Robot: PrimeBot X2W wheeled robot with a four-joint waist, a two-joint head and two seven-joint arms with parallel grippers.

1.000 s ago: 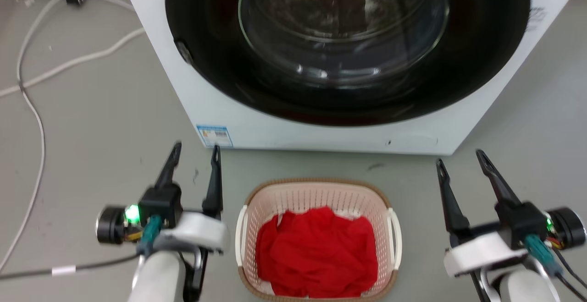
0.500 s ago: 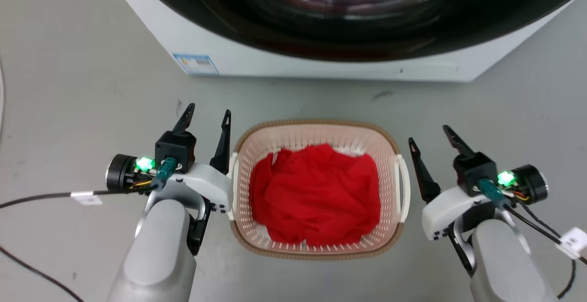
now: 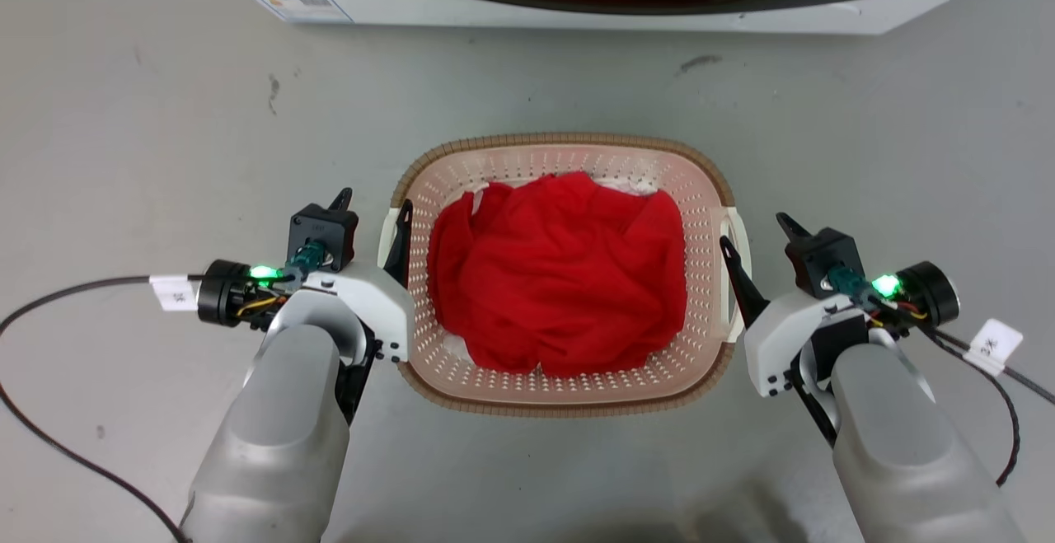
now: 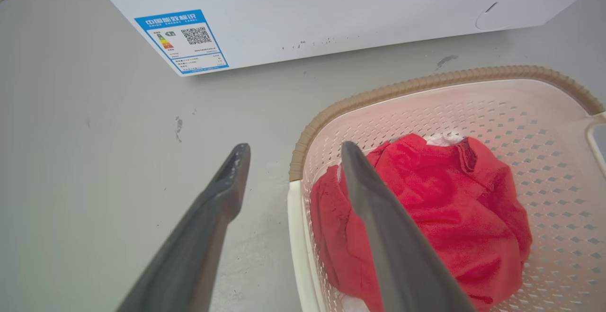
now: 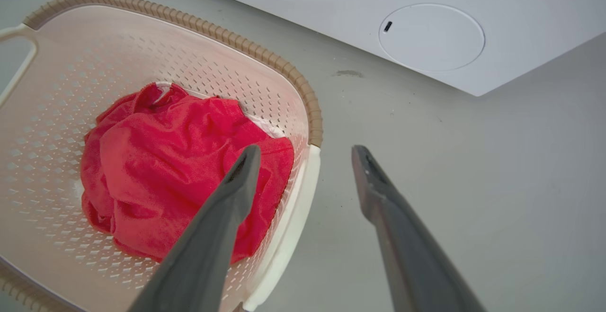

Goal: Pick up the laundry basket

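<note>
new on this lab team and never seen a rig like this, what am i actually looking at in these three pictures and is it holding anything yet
This is a wheeled robot with two arms. The wide picture from above comes from a camera on its head. The other two come from cameras on its wrists, looking along each arm's two dark fingers. On the grey floor sits a laundry basket with a red cloth in it, in front of a white washing machine. The left end effector and right end effector are both open, one at each side of the basket. Each appears to straddle one of its white handles. Nothing is held yet.
</note>
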